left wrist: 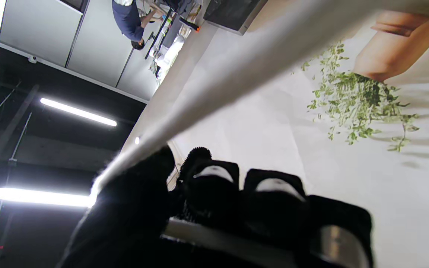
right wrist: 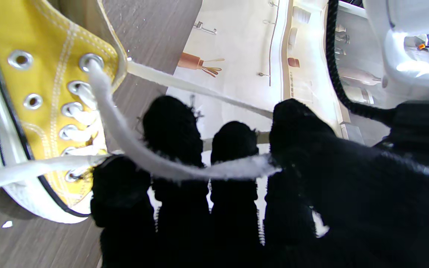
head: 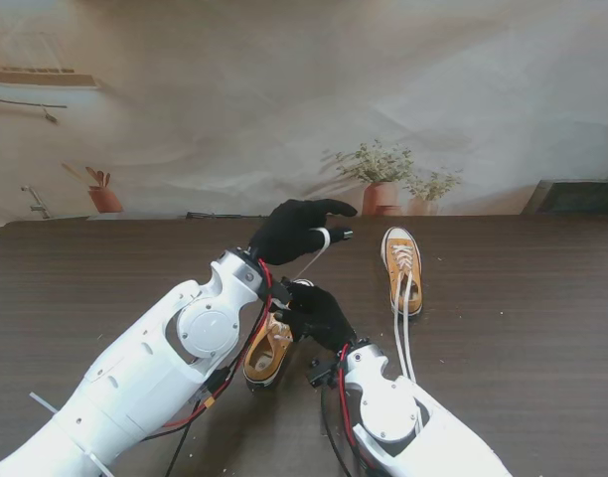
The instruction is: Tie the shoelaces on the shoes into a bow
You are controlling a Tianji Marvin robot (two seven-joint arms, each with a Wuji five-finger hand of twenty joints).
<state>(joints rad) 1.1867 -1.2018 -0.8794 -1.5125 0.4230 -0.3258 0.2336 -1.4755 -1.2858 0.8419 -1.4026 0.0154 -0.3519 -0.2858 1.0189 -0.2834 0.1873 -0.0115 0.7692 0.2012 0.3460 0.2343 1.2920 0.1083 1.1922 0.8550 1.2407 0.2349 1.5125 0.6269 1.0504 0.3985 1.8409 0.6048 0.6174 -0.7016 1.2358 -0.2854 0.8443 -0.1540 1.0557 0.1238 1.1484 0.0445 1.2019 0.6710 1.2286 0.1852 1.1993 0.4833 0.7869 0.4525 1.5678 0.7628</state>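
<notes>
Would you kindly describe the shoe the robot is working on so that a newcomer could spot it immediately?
On the dark wooden table, look between the two white arms, close to the robot. The yellow shoe lies there, partly hidden by the black-gloved right hand, its white lace running up to the left hand. The other yellow shoe sits farther right, untouched.

The left hand (left wrist: 214,216), in a black glove, fills the lower middle of the frame, and its fingers (left wrist: 210,175) are curled. A white shoelace (left wrist: 244,70), blurred and close to the camera, runs from the hand at lower left up to the upper right corner. Behind it stands a pale backdrop (left wrist: 259,130) with a printed green plant (left wrist: 356,100) at the right, and ceiling lights (left wrist: 76,111) shine at the left.
</notes>
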